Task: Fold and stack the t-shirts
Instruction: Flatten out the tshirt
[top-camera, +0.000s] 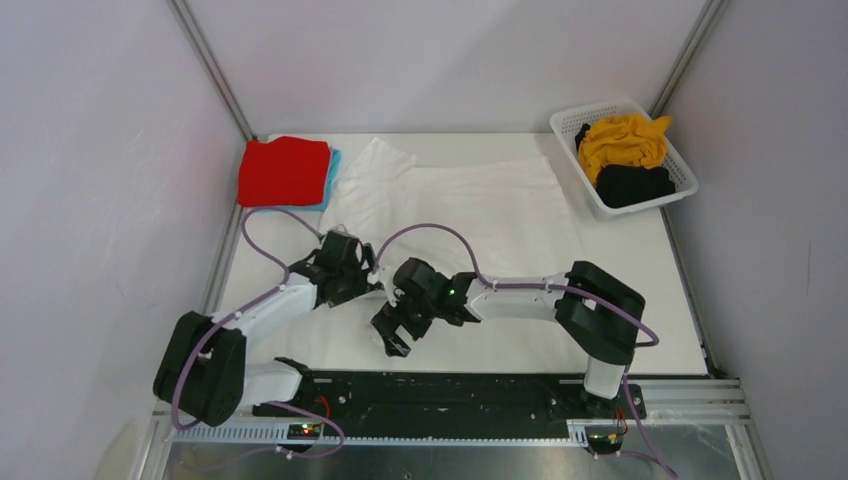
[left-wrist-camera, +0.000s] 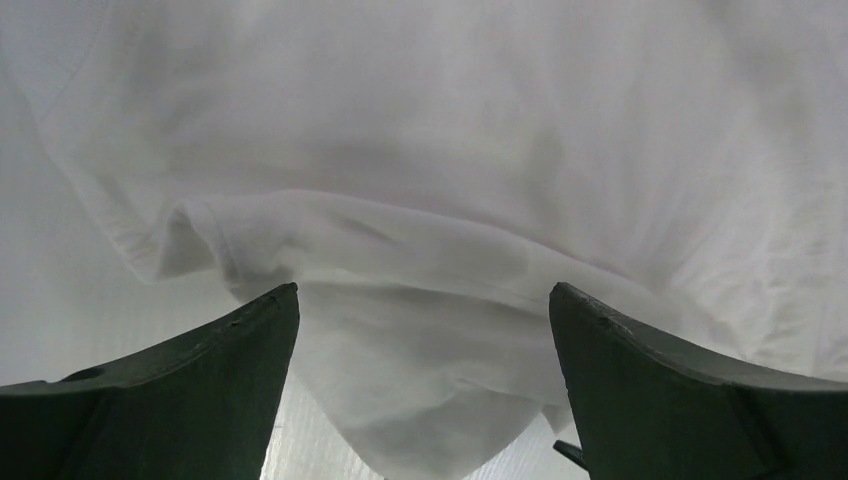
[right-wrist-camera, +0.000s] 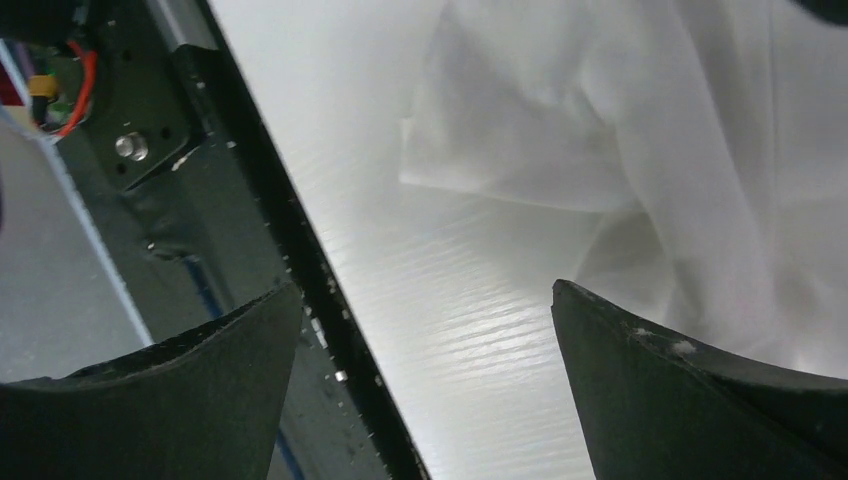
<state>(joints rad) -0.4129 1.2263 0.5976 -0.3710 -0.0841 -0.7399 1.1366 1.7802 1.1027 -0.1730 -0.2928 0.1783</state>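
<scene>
While both tools stand spread wide with nothing gripped, the left tool (left-wrist-camera: 422, 292) is the better placed. Its wrist view shows a rolled edge of the white t-shirt (top-camera: 470, 200) lying directly ahead of the open fingers and partly between them, the cloth running on beyond to the far side. The right tool (right-wrist-camera: 426, 288) hangs just to the right of the left one and nearer the arm bases. It is turned down over bare table (top-camera: 640, 300), with the black rail (right-wrist-camera: 270, 220) at the near edge on one side of its view and a loose flap of the same white cloth on the other, close but not between its fingers. From above, the white t-shirt is spread flat across the middle of the table, its long axis running left to right, one sleeve lifted toward the far left. Its near-left edge reaches up to the two tools, so the cloth lies to the far side and right of both. Judging from that, the left arm is nearer for a pinch on the near edge, and the right one would need to swing toward the far side first. At the far left corner the red t-shirt (top-camera: 285, 170) sits folded on the light blue t-shirt (top-camera: 333, 172). At the far right, the mustard t-shirt (top-camera: 622, 140) and black t-shirt (top-camera: 633, 186) lie bunched in the basket (top-camera: 572, 122), not yet folded.
</scene>
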